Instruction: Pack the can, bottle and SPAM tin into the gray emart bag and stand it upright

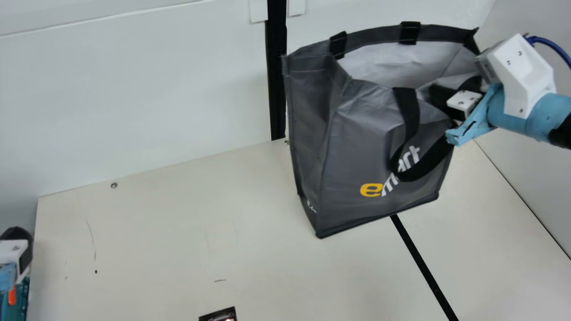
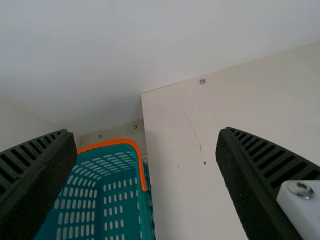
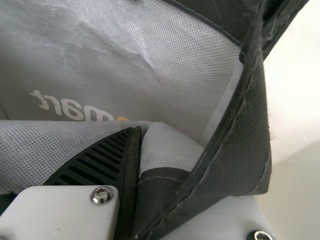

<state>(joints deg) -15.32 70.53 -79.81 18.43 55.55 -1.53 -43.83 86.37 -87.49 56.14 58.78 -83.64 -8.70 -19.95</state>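
The gray emart bag (image 1: 352, 147) stands upright at the right of the main view, its mouth open toward the top. My right gripper (image 1: 441, 96) is at the bag's right-hand rim, shut on the bag's cloth, and a black handle loops down over the front. In the right wrist view, folds of the bag (image 3: 165, 65) surround the right gripper (image 3: 139, 150), with one ribbed finger against the lining. The bag's floor is hidden. At the far left, my left gripper (image 1: 17, 256) holds nothing; in its wrist view the left gripper (image 2: 145, 132) is wide open.
A teal basket (image 2: 120, 200) with an orange rim is below the left gripper. A small dark printed object (image 1: 221, 314) is cut off at the main view's bottom edge. White walls (image 1: 134, 102) stand behind the cream table (image 1: 178, 232) and on its right.
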